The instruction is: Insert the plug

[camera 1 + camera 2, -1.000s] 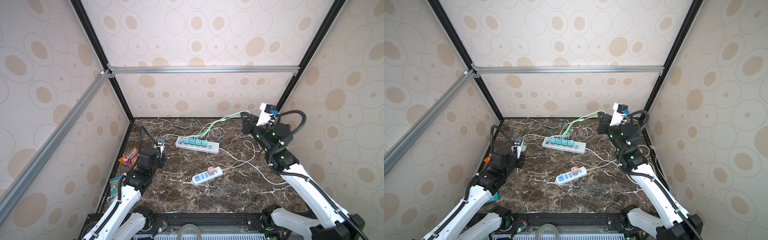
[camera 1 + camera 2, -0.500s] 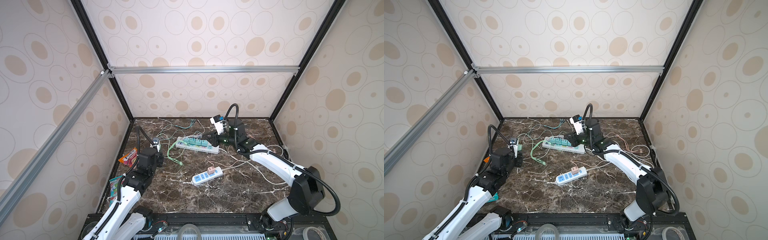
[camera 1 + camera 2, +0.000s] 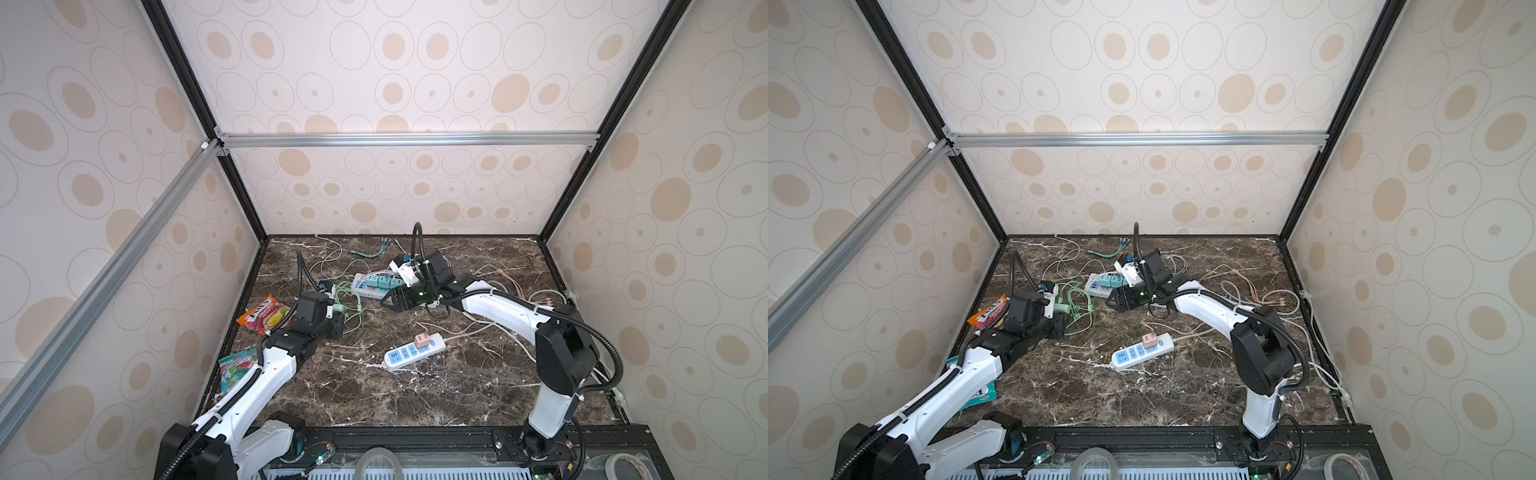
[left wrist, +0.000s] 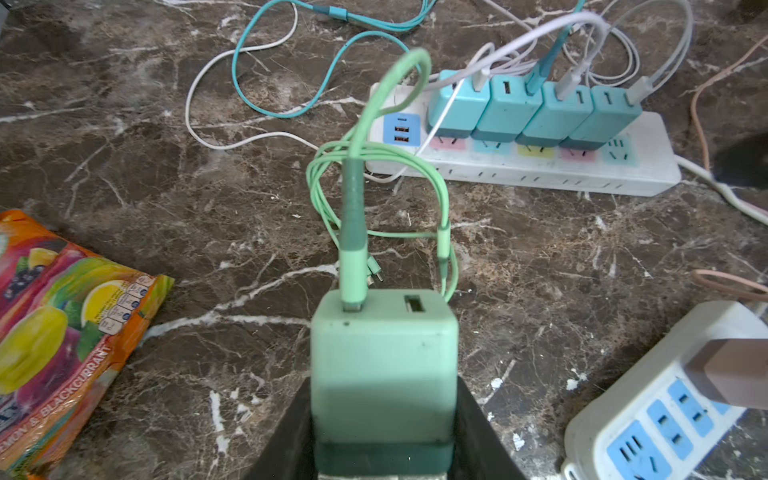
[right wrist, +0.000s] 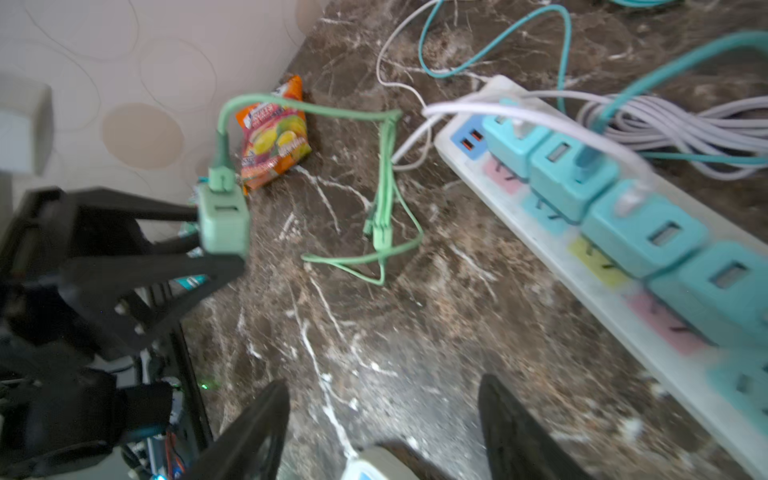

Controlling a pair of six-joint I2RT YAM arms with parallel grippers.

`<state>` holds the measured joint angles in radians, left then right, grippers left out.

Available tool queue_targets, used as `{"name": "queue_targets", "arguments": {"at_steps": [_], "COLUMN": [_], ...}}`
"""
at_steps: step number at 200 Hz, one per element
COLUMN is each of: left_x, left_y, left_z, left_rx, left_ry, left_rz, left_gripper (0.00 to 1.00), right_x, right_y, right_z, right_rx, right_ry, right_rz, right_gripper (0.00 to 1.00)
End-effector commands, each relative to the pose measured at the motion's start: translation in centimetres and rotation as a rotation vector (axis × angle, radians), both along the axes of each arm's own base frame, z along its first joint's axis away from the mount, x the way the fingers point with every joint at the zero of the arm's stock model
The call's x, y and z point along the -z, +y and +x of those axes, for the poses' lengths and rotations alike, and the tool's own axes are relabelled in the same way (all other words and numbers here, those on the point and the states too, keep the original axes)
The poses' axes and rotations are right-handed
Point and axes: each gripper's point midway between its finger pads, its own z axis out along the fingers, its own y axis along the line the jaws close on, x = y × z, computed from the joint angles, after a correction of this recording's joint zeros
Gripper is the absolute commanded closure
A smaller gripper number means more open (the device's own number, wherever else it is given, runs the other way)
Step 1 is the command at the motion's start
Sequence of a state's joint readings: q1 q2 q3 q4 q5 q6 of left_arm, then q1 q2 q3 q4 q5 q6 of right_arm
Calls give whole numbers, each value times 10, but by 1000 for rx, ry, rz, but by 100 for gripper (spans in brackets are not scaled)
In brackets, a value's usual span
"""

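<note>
- At the left gripper point(image 4: 384, 419): clamped narrow on the mint-green plug point(image 4: 384, 365), with a black finger point(image 4: 291, 428) pressed against each of its two sides and its USB face pointing away from the wrist.
- Out of one USB port of that plug: a green cable point(image 4: 353, 216), arching up ahead of the left gripper, then dropping in loose loops onto the marble table point(image 4: 166, 187) just in front of it.
- Same grip in both top views, plug point(image 3: 338, 309) at the tip of the left gripper point(image 3: 337, 322).
- Farther ahead of the left gripper, past the cable loops: long white power strip point(image 4: 519, 170), four teal chargers point(image 4: 532, 110) seated side by side in its far row, coloured sockets open in the row nearer the gripper.
- On the wall side of the left gripper: orange candy bag point(image 3: 264, 318), flat on the table.
- On its other side, toward the right arm: short white power strip point(image 3: 411, 353) with blue sockets, a pinkish adapter point(image 3: 421, 340) plugged into it.
- At the right gripper point(image 5: 382, 415): spread wide, nothing between the fingers point(image 5: 257, 428), only bare marble.
- In a top view, right gripper point(image 3: 392, 300) just beside the long power strip and well apart from the held plug, cable loops lying between the two grippers.
</note>
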<state>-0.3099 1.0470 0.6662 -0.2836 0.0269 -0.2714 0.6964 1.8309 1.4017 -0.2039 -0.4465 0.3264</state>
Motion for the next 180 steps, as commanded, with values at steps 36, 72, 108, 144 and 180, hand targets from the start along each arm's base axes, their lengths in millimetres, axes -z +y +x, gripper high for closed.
{"name": "queue_targets", "arguments": {"at_steps": [36, 72, 108, 144, 180], "left_x": [-27, -33, -33, -33, -33], "left_y": [-10, -9, -10, -9, 6], "left_z": [3, 2, 3, 3, 7], "left_rx": [26, 30, 35, 37, -46], "left_ry": [-78, -90, -91, -96, -107], "left_rz": [-100, -107, -110, -115, -119], "left_gripper": [100, 100, 100, 100, 100], "right_x": [8, 50, 72, 70, -12], "right_y": [54, 55, 67, 88, 87], "right_z": [9, 30, 42, 47, 39], "right_rx": [-50, 10, 32, -15, -94], "right_ry": [-188, -190, -162, -170, -369], "right_rz": [-18, -107, -100, -23, 41], "right_gripper": [16, 18, 23, 64, 100]}}
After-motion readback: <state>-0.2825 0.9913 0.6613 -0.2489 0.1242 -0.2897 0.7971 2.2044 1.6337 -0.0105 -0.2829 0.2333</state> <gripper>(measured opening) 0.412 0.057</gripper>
